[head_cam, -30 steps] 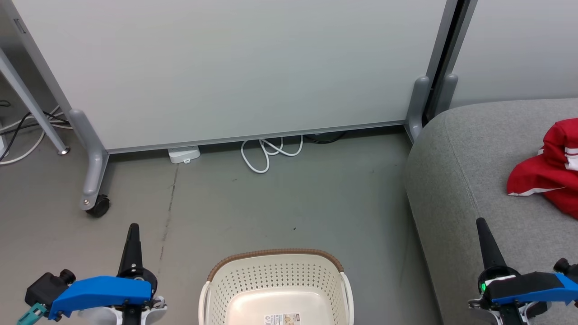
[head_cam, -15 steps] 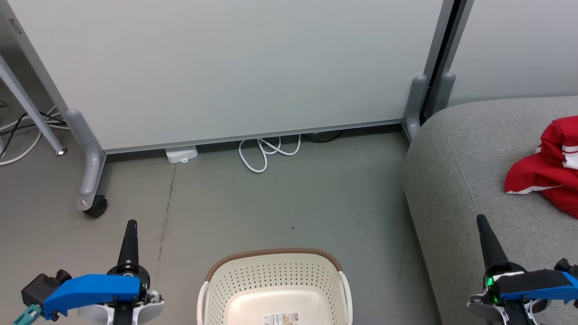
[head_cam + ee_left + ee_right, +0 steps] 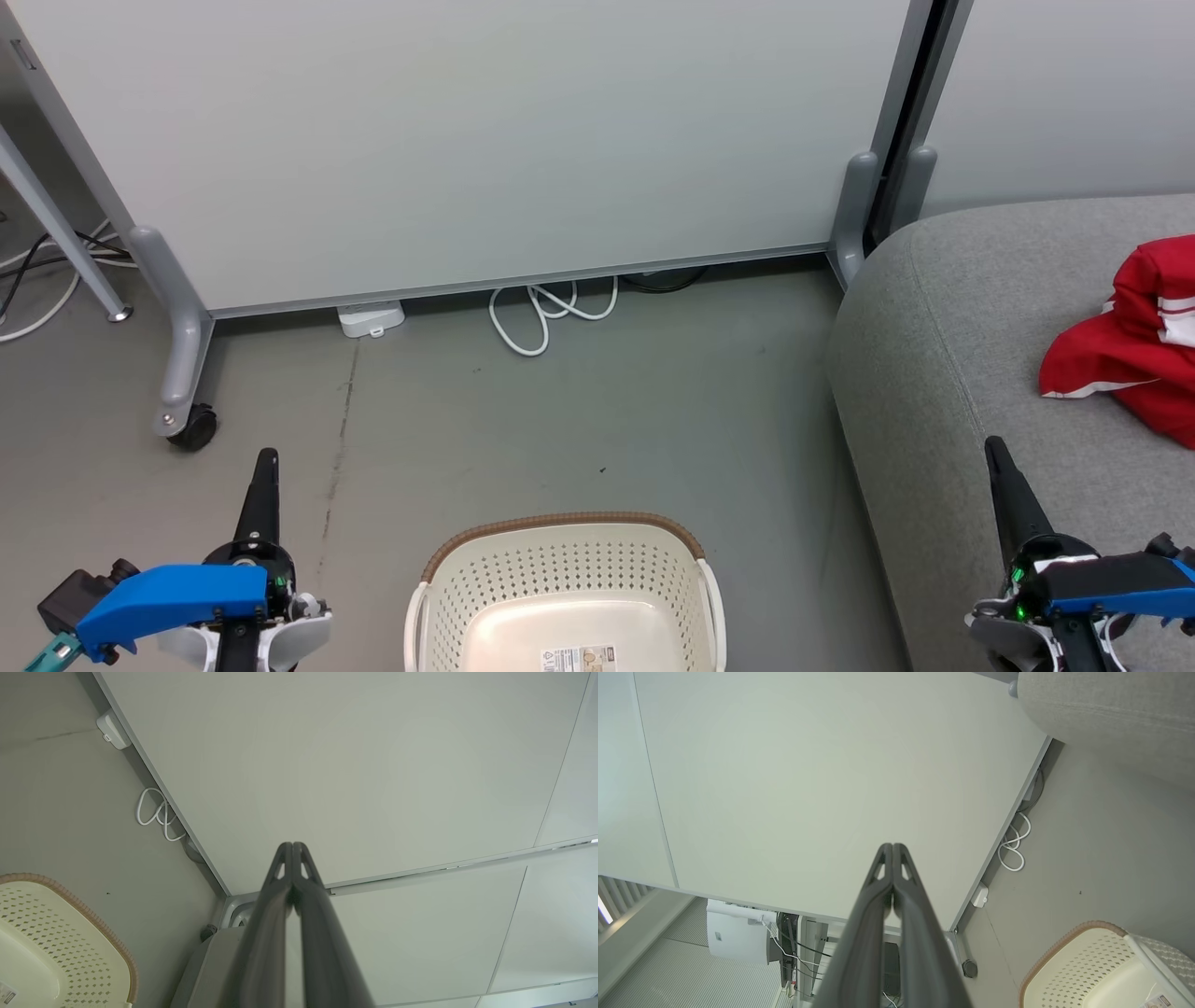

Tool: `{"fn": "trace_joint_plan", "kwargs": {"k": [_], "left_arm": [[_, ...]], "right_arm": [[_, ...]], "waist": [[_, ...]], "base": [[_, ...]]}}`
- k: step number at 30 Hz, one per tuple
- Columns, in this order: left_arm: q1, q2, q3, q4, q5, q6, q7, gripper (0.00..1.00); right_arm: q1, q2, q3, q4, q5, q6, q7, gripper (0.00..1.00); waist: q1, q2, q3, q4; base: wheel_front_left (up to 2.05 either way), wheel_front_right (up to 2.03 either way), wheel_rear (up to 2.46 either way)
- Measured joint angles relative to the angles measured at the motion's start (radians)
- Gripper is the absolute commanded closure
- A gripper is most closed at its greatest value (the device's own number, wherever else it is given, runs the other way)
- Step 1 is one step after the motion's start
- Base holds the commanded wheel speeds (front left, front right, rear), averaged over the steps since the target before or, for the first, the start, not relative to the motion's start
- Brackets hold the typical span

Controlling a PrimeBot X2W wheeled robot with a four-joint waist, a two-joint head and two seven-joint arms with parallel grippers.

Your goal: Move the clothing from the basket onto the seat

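Here's your head view: the basket [image 3: 569,525] sits on the grey floor [image 3: 597,411] at 6 o'clock, its cream bottom bare but for a paper label [image 3: 579,658]. The clothing [image 3: 1125,359] lies at 3 o'clock, a crumpled red heap with white stripes, resting on the seat [image 3: 943,317] and cut off by the frame edge (so you can't count the garments from here). Your left gripper [image 3: 266,459] hovers at 7 o'clock over the floor, well apart from the basket, its fingers pressed together with nothing between them; the left wrist view confirms it [image 3: 292,845], tips touching in front of the pale partition [image 3: 355,765]. Your right gripper [image 3: 993,450] hangs at 5 o'clock above the seat's front edge, jaws also closed and holding nothing, near the clothing but not touching it. A white cable [image 3: 546,313] loops at 12 o'clock under the partition.
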Motion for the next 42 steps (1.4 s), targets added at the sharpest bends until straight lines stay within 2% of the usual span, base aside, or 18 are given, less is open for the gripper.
{"fn": "trace_joint_plan", "kwargs": {"k": [31,42], "left_arm": [[-0.014,0.000,0.030,-0.011,-0.226,-0.009,0.055,1.00],[-0.016,0.000,0.030,-0.011,-0.228,-0.010,0.055,1.00]], "right_arm": [[-0.012,0.004,-0.011,-0.007,0.224,0.000,0.058,1.00],[-0.015,0.004,-0.012,-0.007,0.227,0.000,0.058,1.00]], "waist": [[-0.0001,0.0000,0.006,-0.014],[0.0000,0.0000,0.006,-0.014]], "base": [[0.00,0.00,0.00],[0.00,0.00,0.00]]}}
